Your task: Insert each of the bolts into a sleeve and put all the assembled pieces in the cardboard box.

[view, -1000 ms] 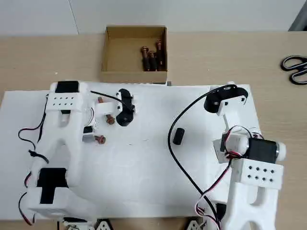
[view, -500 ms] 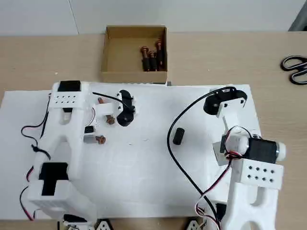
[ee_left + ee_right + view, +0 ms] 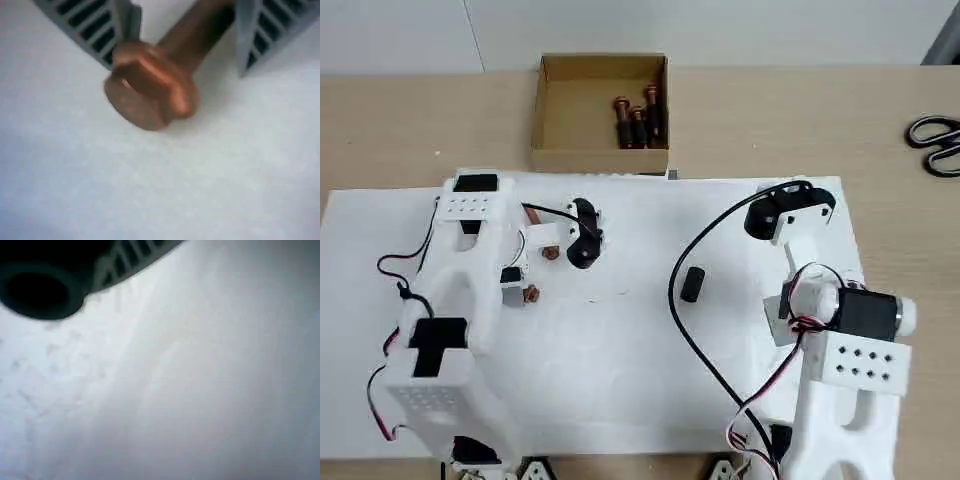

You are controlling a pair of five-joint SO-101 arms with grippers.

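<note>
Bolt [image 3: 150, 92], copper, hex head: lay on the white sheet [image 3: 620, 370] in its far left quarter, shank running up between the fingers [image 3: 125, 22] of the left gripper [image 3: 562, 244]. The jaws stood released and astride the shank. One finger was against the head, and bare sheet showed between that finger and the shank.

Second bolt [image 3: 530, 293]: on the sheet just beyond the first, beside the left arm, apart from the gripper.

Black sleeve [image 3: 692, 283]: on the sheet near its middle, well apart from both bolts.

Cardboard box [image 3: 548, 110]: on the table [image 3: 420, 120], just beyond the sheet's far edge. Three assembled pieces [image 3: 637, 120] lay against its right wall.

Right gripper [image 3: 782, 212]: low over the sheet near its right edge, about midway along, right of the sleeve. Could not tell whether it was clenched or released.

Scissors [image 3: 935, 143]: at the table's right edge.
</note>
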